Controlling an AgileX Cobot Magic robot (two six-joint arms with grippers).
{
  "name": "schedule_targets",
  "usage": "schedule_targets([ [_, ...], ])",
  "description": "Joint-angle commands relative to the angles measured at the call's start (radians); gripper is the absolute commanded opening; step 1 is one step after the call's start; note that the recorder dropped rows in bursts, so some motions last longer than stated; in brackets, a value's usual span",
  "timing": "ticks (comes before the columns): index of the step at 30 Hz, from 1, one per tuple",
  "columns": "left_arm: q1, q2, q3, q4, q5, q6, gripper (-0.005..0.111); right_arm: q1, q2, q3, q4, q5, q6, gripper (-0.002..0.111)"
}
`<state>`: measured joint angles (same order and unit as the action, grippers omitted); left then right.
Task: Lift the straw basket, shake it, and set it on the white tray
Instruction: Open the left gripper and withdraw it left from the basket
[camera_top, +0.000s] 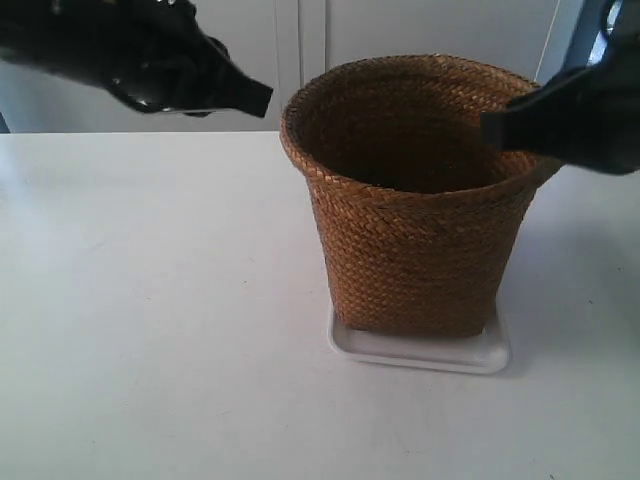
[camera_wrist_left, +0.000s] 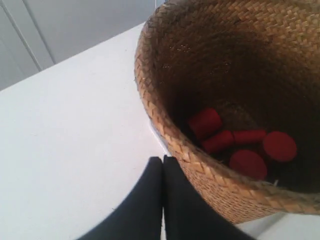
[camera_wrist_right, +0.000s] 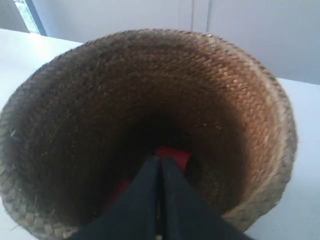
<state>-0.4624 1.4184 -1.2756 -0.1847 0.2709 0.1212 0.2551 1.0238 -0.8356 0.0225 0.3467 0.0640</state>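
The brown woven straw basket (camera_top: 420, 200) stands upright on the white tray (camera_top: 420, 352), whose rim shows only along the near side under the base. Several red round blocks (camera_wrist_left: 240, 145) lie in the basket's bottom. My left gripper (camera_wrist_left: 163, 159) is shut and empty, hovering just outside the braided rim (camera_wrist_left: 150, 95); it is the arm at the exterior view's left (camera_top: 262, 97). My right gripper (camera_wrist_right: 160, 160) is shut and empty, its tips above the basket's opening (camera_wrist_right: 150, 125); it is the arm at the exterior view's right (camera_top: 490, 128), in front of the rim.
A white table (camera_top: 150, 320) carries the tray and stretches wide to the exterior view's left and front. White cabinet doors (camera_top: 300, 50) stand behind the table.
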Motion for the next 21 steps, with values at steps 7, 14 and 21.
schedule_targets([
  [7,0.001,-0.245,0.419,-0.014,-0.398,0.009,0.000,0.040,-0.007,0.208,0.003,-0.269,-0.112,0.000],
  [14,0.001,-0.336,0.642,-0.014,-0.608,-0.034,0.000,0.040,-0.007,0.262,0.003,-0.327,-0.112,0.000],
  [21,0.001,-0.373,0.867,-0.028,-0.845,-0.072,0.000,0.040,-0.007,0.268,0.003,-0.340,-0.112,0.000],
])
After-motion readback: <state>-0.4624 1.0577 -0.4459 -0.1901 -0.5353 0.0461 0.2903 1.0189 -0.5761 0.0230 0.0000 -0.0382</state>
